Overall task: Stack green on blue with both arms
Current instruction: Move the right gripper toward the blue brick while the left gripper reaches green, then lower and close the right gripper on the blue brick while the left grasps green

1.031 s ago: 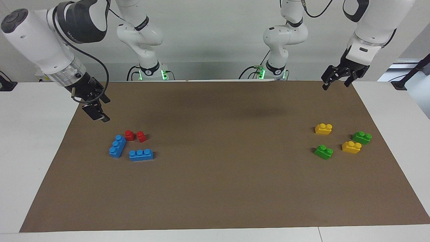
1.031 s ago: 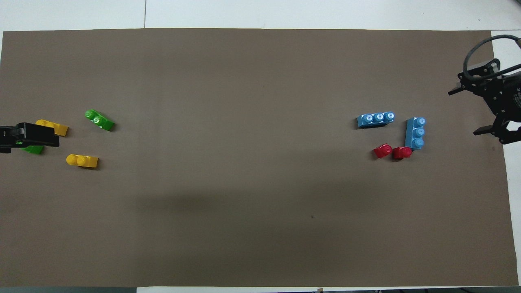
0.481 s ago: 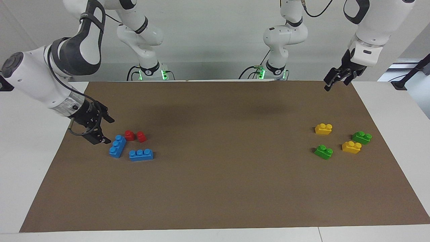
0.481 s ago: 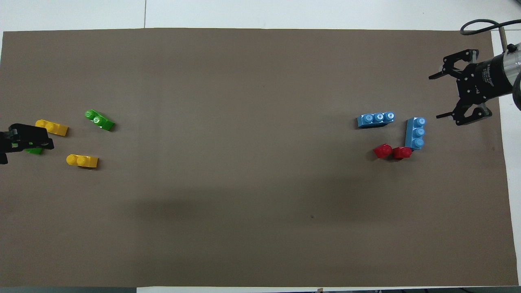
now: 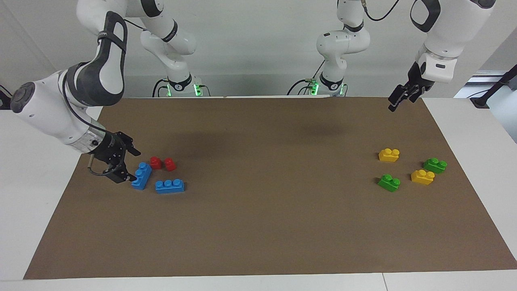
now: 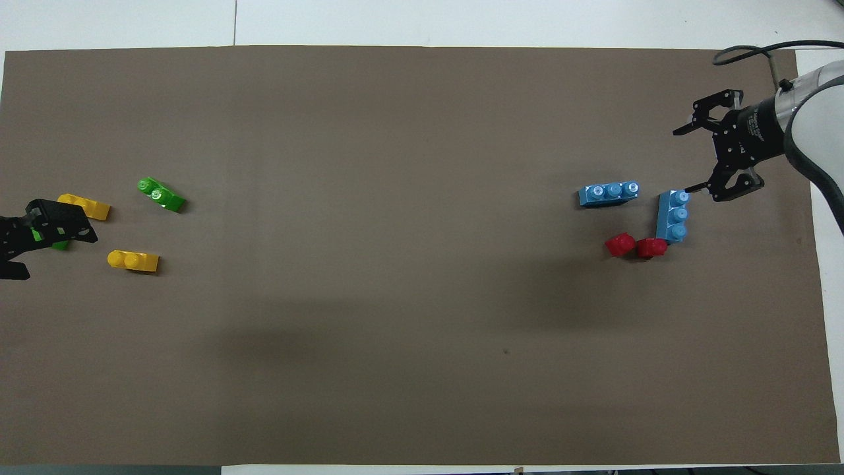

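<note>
Two blue three-stud bricks lie at the right arm's end of the mat: one angled (image 5: 141,176) (image 6: 672,216), one farther from the robots (image 5: 170,186) (image 6: 609,194). My right gripper (image 5: 133,165) (image 6: 686,160) is open and raised near the angled blue brick. One fingertip (image 5: 130,177) only overlaps that brick's end in the overhead view, well above it. Two green two-stud bricks (image 5: 389,182) (image 5: 435,165) lie at the left arm's end. My left gripper (image 5: 398,101) (image 6: 49,247) is open and raised, empty. In the overhead view it covers part of one green brick (image 6: 58,245); the other (image 6: 161,195) shows whole.
Two small red bricks (image 5: 156,162) (image 5: 170,164) sit beside the angled blue brick, nearer to the robots. Two yellow bricks (image 5: 389,154) (image 5: 422,177) lie among the green ones. A brown mat (image 5: 262,226) covers the white table.
My right gripper has come down and toward the angled blue brick, and is still well above it. My left gripper has turned at the wrist and stayed raised. No brick has moved.
</note>
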`<state>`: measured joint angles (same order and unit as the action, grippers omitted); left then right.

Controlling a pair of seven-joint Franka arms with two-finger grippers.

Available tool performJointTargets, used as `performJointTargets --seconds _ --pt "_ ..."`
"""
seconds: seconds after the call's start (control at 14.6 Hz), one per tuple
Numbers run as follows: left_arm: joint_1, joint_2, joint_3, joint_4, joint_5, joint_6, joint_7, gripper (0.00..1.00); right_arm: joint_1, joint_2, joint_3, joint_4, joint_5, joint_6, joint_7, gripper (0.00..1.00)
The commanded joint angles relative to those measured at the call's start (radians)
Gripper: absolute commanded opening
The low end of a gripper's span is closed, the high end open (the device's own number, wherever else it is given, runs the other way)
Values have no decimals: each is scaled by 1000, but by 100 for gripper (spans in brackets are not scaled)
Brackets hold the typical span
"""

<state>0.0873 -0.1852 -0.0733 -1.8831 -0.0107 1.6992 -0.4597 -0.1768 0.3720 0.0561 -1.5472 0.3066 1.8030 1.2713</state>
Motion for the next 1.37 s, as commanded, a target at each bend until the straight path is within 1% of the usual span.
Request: performJointTargets --seconds 0.0,0.07,0.21,0.41,0.55,1.1,1.24,1.31 --pt "-3 -25 -3 -53 -14 53 -111 100 -10 31 8 4 23 13 13 100" --pt "-3 -14 -3 -54 -15 66 -138 100 -9 44 8 -1 23 25 11 100" --pt "-1 21 -3 -57 -15 109 -201 100 -4 47 8 -42 34 79 11 100" --pt "6 72 -2 -57 -21 155 -208 100 3 47 8 -85 57 137 11 100" --pt "9 111 -2 -53 -26 187 -230 100 6 45 8 -103 77 148 11 100" --pt "25 256 -2 -33 -28 286 -315 100 10 15 8 -218 75 232 -29 100" --pt "40 273 -2 -33 -28 301 -318 100 10 16 8 -223 77 246 -35 100" --pt "42 298 -2 -27 -28 310 -323 100 11 16 10 -225 78 251 -35 100"
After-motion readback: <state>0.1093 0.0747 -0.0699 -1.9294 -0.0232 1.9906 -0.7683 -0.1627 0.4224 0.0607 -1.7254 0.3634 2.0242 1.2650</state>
